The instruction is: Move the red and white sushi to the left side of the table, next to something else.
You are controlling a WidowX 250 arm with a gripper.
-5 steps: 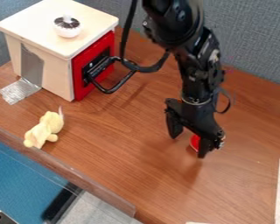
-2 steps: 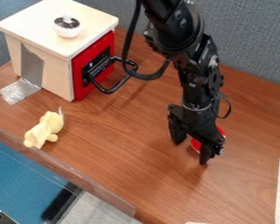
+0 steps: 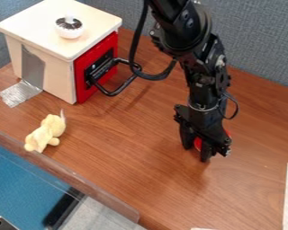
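Observation:
The gripper (image 3: 196, 153) is low over the table right of centre, pointing down with its fingers drawn in on a red object. This red piece (image 3: 198, 143), which matches the sushi, shows between the fingers, and a sliver of red shows past the gripper's right side. Most of it is hidden behind the gripper, and its white part cannot be made out. On the left side of the table (image 3: 128, 148) lies a pale yellow plush toy (image 3: 47, 133), near the front edge.
A toy oven (image 3: 50, 54) with a red door and a black handle sticking out stands at the back left, a white-and-black knob on top. Silvery tape (image 3: 20, 93) lies at its foot. A clear plastic panel (image 3: 68, 175) borders the front left.
The gripper first shifted slightly with its fingers apart, uncovering more red. Since then the fingers have come closer together around the red piece. The plush toy has stayed put.

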